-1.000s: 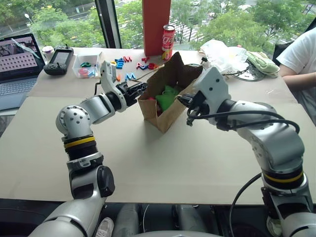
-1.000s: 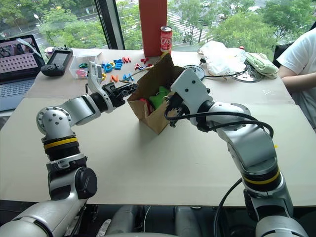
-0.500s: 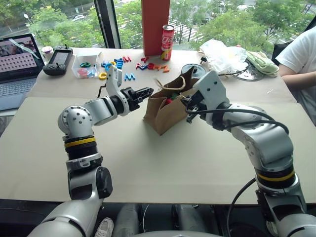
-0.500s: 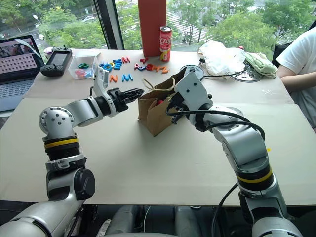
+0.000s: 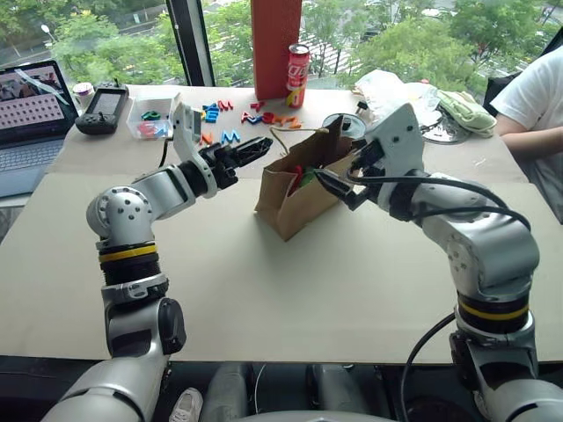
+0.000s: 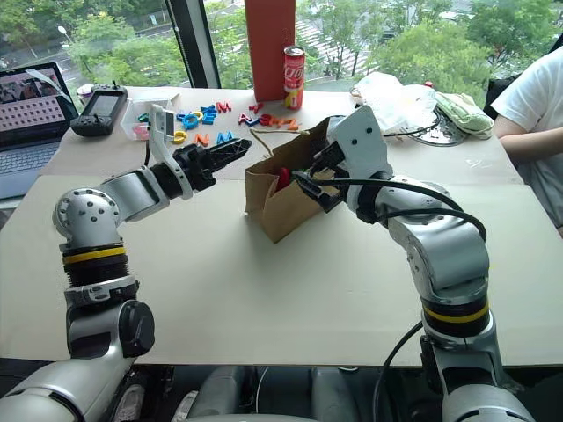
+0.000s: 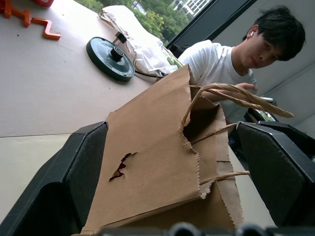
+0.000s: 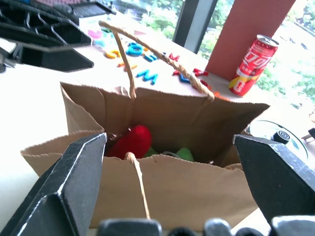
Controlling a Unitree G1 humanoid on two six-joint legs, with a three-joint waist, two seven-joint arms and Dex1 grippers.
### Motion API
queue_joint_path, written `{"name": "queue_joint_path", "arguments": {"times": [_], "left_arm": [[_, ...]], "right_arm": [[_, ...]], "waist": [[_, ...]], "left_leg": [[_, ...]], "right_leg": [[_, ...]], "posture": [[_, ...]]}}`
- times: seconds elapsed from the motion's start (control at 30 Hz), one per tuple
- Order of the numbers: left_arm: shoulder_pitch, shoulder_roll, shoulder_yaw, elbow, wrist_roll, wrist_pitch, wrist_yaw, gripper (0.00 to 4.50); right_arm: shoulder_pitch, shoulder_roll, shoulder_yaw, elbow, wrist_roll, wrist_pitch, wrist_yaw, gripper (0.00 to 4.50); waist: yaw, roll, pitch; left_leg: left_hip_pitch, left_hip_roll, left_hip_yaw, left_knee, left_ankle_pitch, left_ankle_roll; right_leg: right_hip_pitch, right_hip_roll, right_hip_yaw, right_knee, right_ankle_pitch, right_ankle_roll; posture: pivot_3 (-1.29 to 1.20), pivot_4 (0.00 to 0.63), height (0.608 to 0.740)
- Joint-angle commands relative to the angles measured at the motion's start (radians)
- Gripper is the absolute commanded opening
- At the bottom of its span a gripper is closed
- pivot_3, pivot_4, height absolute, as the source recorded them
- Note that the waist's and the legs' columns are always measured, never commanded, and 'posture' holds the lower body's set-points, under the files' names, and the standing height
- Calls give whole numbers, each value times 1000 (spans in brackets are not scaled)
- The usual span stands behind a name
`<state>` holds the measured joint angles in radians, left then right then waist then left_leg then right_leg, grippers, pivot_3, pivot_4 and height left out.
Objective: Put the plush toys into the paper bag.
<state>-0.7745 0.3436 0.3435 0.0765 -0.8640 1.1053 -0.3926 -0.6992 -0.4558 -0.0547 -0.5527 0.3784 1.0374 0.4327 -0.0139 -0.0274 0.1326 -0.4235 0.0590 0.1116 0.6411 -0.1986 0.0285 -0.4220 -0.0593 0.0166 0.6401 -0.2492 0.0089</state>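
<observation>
Both plush toys [image 8: 135, 140] sit inside the upright paper bag [image 5: 295, 198] — seemingly done — so left gripper [image 5: 251, 151] and right gripper [image 5: 339, 186] flank it, released, gripping nothing.

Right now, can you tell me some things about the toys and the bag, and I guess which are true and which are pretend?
1. The red plush toy is inside the paper bag. True.
2. The paper bag is lying flat on its side. False: it stands upright on the table, mouth open at the top.
3. The left gripper is squeezing the bag's handle. False: it is open and apart from the bag.
4. The right gripper is open. True.
5. The soda can is inside the bag. False: it stands behind the bag, near the window.
</observation>
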Motion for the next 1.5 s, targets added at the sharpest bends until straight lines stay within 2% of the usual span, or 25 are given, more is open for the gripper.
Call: {"name": "queue_joint_path", "arguments": {"times": [0.03, 0.2, 0.3, 0.6, 0.67, 0.73, 0.8, 0.87, 0.97, 1.13, 1.27, 1.5], "left_arm": [[15, 44, -15, -34, 9, -77, -100, 4500], [115, 160, -141, -43, 129, -250, -324, 4500], [150, 181, -183, -45, 163, -336, -414, 4500], [198, 191, -265, 5, 279, -549, -572, 4500], [192, 188, -281, 38, 308, -594, -597, 4500], [185, 186, -295, 67, 334, -630, -616, 4500], [164, 180, -311, 120, 368, -678, -636, 4500], [141, 173, -322, 163, 387, -712, -659, 4500], [110, 160, -337, 220, 415, -762, -685, 4500], [34, 119, -340, 341, 446, -822, -701, 4500], [17, 93, -352, 375, 464, -850, -728, 4500], [86, 46, -384, 238, 454, -790, -729, 4500]], "right_arm": [[-39, 27, -99, -60, 99, 30, 7, 4489], [-31, 20, -199, -99, 282, 120, 59, 4489], [5, -4, -202, -97, 319, 148, 53, 3868], [92, -74, -196, -155, 474, 134, 115, 771], [125, -103, -146, -158, 454, 125, 120, 72], [150, -131, -91, -157, 424, 110, 118, 30], [163, -164, 34, -120, 312, 80, 73, 30], [154, -160, 142, -46, 195, 53, -4, 30], [133, -144, 235, 28, 85, -5, -49, 30], [61, -63, 284, 172, -41, -59, -124, 30], [24, -21, 288, 206, -78, -69, -132, 30], [-7, 43, 290, 230, -121, -64, -133, 30]], "waist": [[1, 0, 0], [1, 0, 0], [5, 0, 0], [5, 0, 0], [3, 0, 0], [2, 0, 0], [2, 0, 0], [0, 0, 0], [1, 0, 0], [2, 0, 0], [2, 0, 0], [1, 0, 0]], "left_leg": [[0, 0, 0, 0, 0, 0], [0, 0, 0, 0, 0, 0], [0, 0, 1, -1, 0, 0], [-1, 1, 0, -1, -1, 1], [-1, 1, 0, -1, -1, 1], [0, 1, 0, -1, -1, 2], [-1, 1, 0, 0, -1, 2], [-1, 1, 1, 0, -1, 2], [-1, 1, 1, 1, -1, 2], [-3, 0, 1, 1, -1, 3], [-4, 1, 1, 1, -2, 4], [-6, 1, 1, 1, -2, 4]], "right_leg": [[0, 0, 0, 0, 0, 0], [0, -1, 0, 0, 0, 0], [0, -1, 0, -1, 0, 0], [1, 0, -1, -4, 0, 0], [1, 0, 0, -4, 0, 0], [1, 0, -1, -4, 0, 0], [1, 0, 0, -5, 0, 0], [1, 0, 0, -5, 0, 0], [0, 0, 0, -4, 0, 0], [0, 0, -1, -6, 0, 0], [0, 0, -1, -7, 0, 0], [-1, 0, -2, -8, 0, 0]], "posture": [[0, 150, 739], [0, 150, 739], [0, 150, 739], [0, 150, 739], [0, 150, 739], [0, 150, 739], [0, 150, 739], [0, 150, 739], [0, 150, 739], [0, 150, 739], [0, 150, 739], [0, 150, 739]]}}
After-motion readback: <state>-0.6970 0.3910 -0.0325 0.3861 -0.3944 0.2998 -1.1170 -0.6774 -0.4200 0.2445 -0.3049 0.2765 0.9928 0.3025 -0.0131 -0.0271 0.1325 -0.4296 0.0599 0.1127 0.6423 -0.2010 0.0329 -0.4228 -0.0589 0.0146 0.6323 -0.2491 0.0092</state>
